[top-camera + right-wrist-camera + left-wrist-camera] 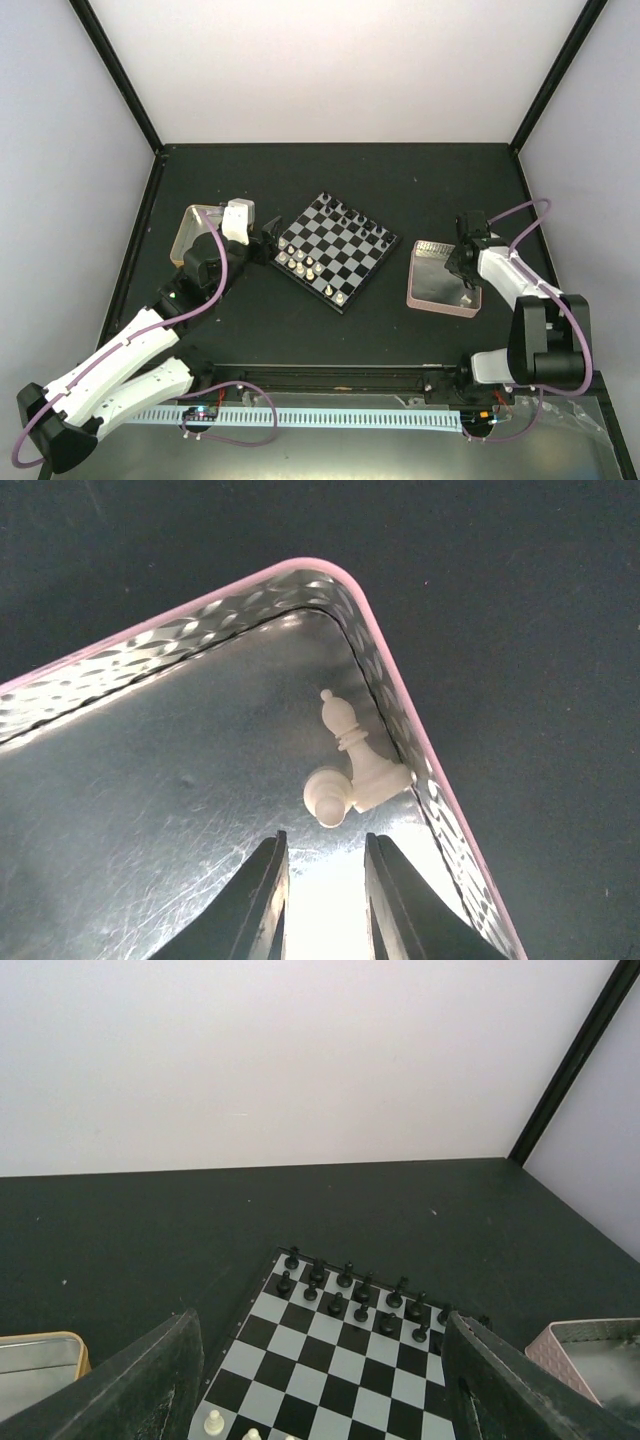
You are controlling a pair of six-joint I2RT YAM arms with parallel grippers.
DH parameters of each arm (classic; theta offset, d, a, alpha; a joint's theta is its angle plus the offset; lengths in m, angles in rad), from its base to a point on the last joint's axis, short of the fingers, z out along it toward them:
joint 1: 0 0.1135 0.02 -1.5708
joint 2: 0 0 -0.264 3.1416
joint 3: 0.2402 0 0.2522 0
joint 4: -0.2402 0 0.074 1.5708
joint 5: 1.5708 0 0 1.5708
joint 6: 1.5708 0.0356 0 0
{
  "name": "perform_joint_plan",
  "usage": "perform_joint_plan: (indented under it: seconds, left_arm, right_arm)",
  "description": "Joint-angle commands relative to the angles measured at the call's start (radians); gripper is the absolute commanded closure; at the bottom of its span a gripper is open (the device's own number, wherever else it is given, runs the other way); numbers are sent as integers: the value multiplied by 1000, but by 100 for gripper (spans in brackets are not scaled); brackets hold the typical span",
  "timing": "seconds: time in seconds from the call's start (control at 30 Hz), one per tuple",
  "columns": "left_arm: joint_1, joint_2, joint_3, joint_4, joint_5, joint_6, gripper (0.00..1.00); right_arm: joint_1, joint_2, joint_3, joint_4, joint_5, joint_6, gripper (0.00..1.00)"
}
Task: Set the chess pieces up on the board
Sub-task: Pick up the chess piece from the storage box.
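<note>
Right fingers (262, 905): narrow gap, nothing between them, hanging just above the foil floor of the pink tray (150, 655). Not touching anything. Just ahead of the tips, in the tray corner: white bishop (352, 745) lying on its side, base against the tray wall, and a white pawn (326, 796) lying against its base.

Left fingers (150, 1380): spread wide, empty, at the board's (330, 1360) left corner and off the surface, as far as the wrist view shows. Board sits mid-table (120, 1240), turned diagonally. Black pieces (345, 1290) stand in two rows along its far edge. A few white pieces (213, 1422) stand on the near side, rows incomplete. Tin (40, 1345) is left of the left fingers; pink tray is just right of the board.
</note>
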Motion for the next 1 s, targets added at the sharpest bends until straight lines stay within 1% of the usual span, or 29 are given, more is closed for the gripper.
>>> perform_joint_plan:
  seconds: [0.0, 0.2, 0.3, 0.37, 0.43, 0.67, 0.8, 0.97]
  left_arm:
    - [7, -13, 12, 6, 4, -2, 33]
    - [6, -10, 13, 6, 6, -3, 33]
    - [6, -10, 13, 6, 5, -2, 33]
    - [6, -10, 13, 6, 7, -1, 33]
    - [6, -10, 13, 8, 10, 0, 32]
    - [6, -7, 13, 8, 10, 3, 32]
    - [5, -6, 13, 7, 10, 1, 32]
    - [6, -6, 13, 8, 10, 1, 32]
  right_arm:
    - [-19, 39, -7, 41, 1, -31, 77]
    - [-21, 68, 0, 61, 1, -46, 80]
    - [-24, 81, 9, 65, 8, -54, 80]
    - [-27, 92, 19, 63, 11, -56, 77]
    - [-33, 104, 26, 63, 16, -57, 76]
    - [-48, 132, 39, 79, 16, -56, 78]
    - [-48, 152, 52, 79, 18, -62, 81]
    - [-49, 146, 53, 74, 10, -61, 92]
